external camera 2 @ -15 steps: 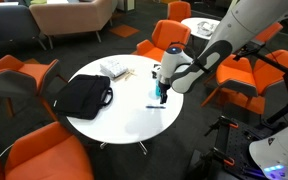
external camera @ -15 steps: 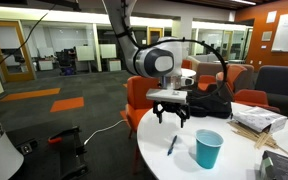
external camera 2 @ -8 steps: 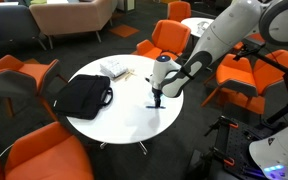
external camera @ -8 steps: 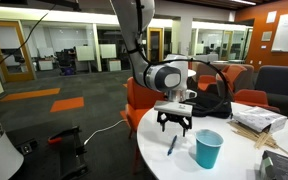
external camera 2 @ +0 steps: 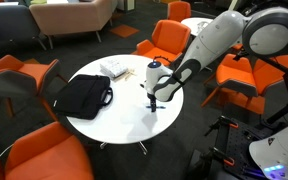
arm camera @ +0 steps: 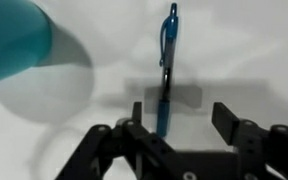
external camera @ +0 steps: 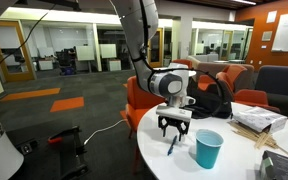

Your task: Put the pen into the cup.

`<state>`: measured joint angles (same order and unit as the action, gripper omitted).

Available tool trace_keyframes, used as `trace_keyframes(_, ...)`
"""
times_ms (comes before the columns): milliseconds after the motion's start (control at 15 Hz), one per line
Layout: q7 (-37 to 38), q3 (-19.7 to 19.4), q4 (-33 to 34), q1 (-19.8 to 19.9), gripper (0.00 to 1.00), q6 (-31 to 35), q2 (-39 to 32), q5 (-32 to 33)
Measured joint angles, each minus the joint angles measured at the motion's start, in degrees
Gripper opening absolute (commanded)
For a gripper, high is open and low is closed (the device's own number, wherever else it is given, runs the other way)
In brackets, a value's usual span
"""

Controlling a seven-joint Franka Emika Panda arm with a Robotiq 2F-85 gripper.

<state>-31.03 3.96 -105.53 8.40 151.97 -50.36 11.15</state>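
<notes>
The dark blue pen (arm camera: 166,70) lies flat on the white round table (external camera: 234,160); it also shows in an exterior view (external camera: 171,145). The teal-blue cup (external camera: 208,148) stands upright beside it, and its blurred side fills the wrist view's top left (arm camera: 14,40). My gripper (arm camera: 180,117) is open and hangs low over the pen, with the pen's near end between the fingers, closer to the left one. In both exterior views the gripper (external camera: 173,128) (external camera 2: 154,100) is just above the table near its edge. In the exterior view from the far side the arm hides the cup.
A black bag (external camera 2: 84,95) lies on the table's other half. A white box and wooden sticks (external camera: 256,122) sit at the table's far part. Orange chairs (external camera 2: 169,38) ring the table. A black cart (external camera: 69,145) stands on the floor.
My gripper has come down toward the table and moved over the pen. The jaws have begun to close. Pen and cup have not moved.
</notes>
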Motion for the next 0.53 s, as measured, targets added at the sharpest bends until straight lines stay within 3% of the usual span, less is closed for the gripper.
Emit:
trace_keyframes(67, 0.01, -0.01, 1.1, 0.01, 0.68, -0.94, -0.59, 0.0)
trace_keyframes(133, 0.02, -0.01, 2.19, 0.02, 0.51, -1.99, -1.14, 0.0)
trace_keyframes(200, 0.02, -0.01, 3.27, 0.0, 0.46, -3.01, -1.69, 0.0)
trace_keyframes(533, 0.02, 0.0, 6.56, -0.34, 0.02, -4.48, -3.62, 0.0)
